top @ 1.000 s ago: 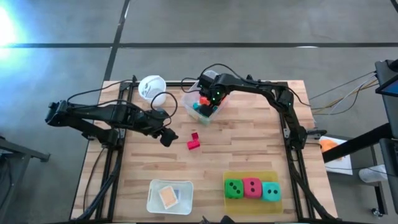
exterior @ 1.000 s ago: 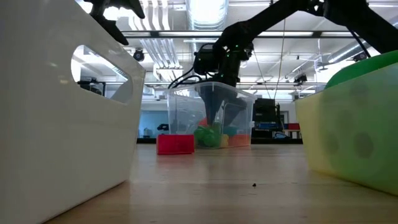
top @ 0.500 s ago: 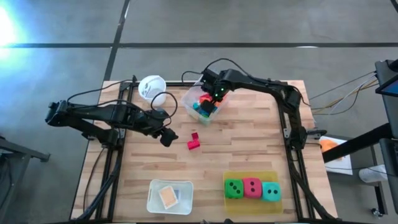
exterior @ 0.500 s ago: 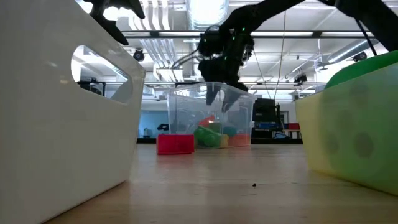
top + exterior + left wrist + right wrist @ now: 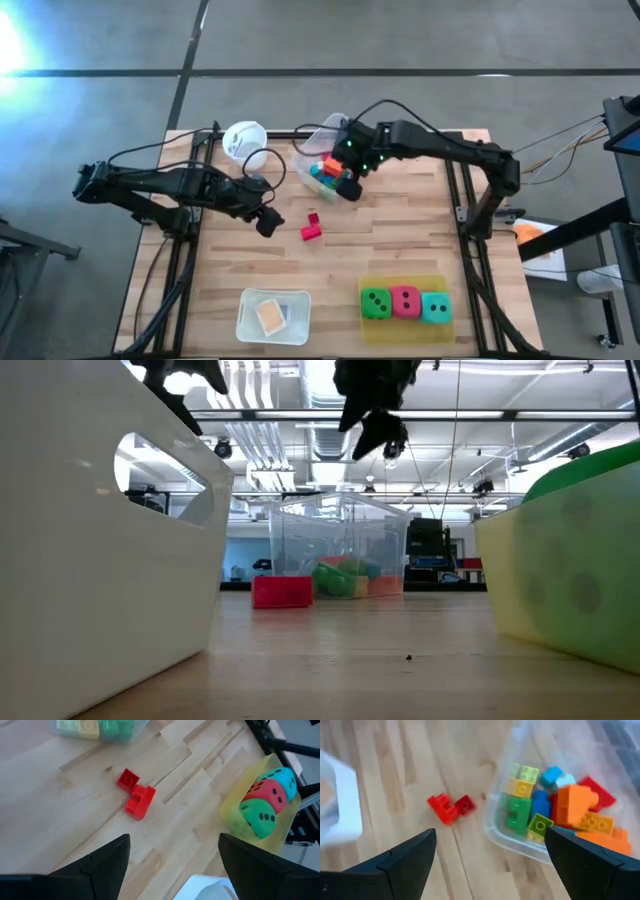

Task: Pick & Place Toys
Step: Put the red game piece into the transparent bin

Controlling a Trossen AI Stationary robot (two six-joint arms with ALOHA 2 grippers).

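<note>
High view: dice (image 5: 405, 303) in tray | low view: hidden | both tools (image 5: 347, 187) (image 5: 268, 222) apart, empty

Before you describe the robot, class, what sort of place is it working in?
Probably a robotics lab or workshop: a wooden table on a bare concrete floor, open ceiling ducts and strip lights overhead, and loose cables beside the rig.

Two dark jointed arms, black cables, green indicator lights.

Grey concrete floor (image 5: 400, 40), ceiling strip lights (image 5: 330, 380)
</note>
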